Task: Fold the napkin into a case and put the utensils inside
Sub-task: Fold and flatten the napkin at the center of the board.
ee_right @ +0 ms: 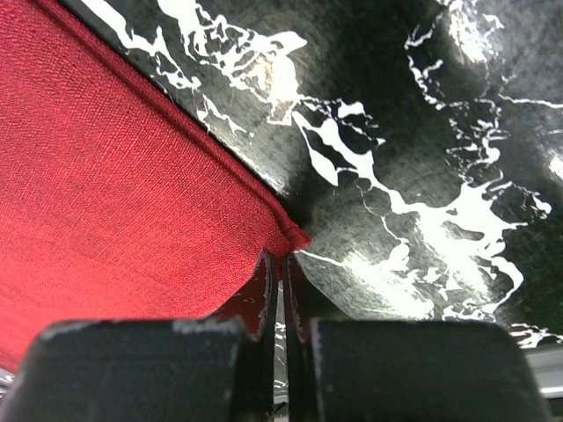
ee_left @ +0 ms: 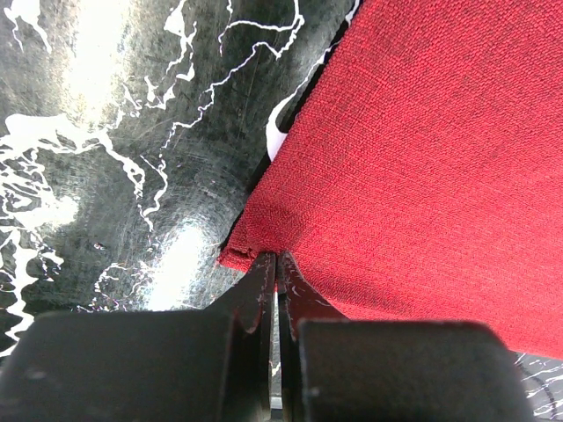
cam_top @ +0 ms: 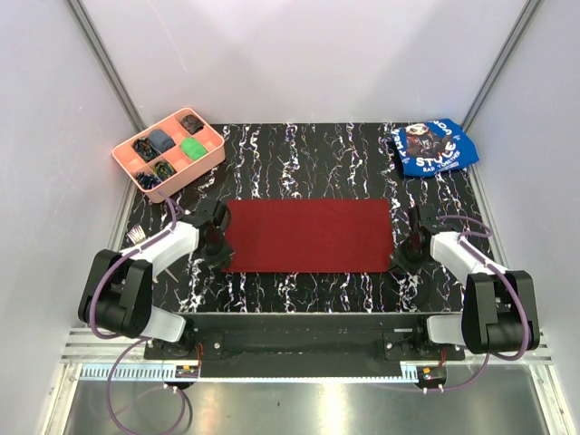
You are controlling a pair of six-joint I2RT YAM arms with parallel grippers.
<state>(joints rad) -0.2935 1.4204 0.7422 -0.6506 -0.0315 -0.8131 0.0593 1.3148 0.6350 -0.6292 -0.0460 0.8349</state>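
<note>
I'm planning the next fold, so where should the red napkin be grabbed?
The napkin lies flat, so only edges offer a hold: pinch its two near corners, coming from the near side, as the left gripper and right gripper sit now.

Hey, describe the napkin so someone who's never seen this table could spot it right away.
On the black marbled table, look at the middle. The napkin lies flat there as a wide rectangle. It is plain dark red, unlike the blue printed cloth at the far right corner.

The plain dark red woven cloth napkin (cam_top: pixel 308 236) lay flat, spread smooth as a wide rectangle, long edges running left-right.
</note>
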